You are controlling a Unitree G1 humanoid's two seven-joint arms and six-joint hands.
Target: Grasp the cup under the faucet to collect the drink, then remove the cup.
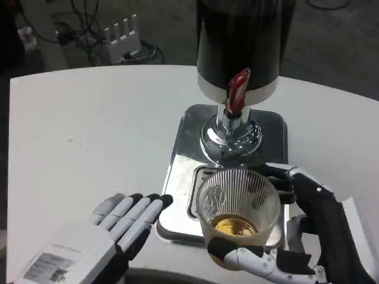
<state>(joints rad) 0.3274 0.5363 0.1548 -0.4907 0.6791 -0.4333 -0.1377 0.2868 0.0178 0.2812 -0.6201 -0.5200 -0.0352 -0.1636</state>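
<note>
Gripping the ribbed glass cup [238,208] of amber drink in my right robot hand [308,236], I hold it over the dispenser's steel tray [177,177], before the faucet [237,94]. My left robot hand [103,234] hovers open above the white surface [89,124].

Left hand [77,251] label — print too blurred.
</note>
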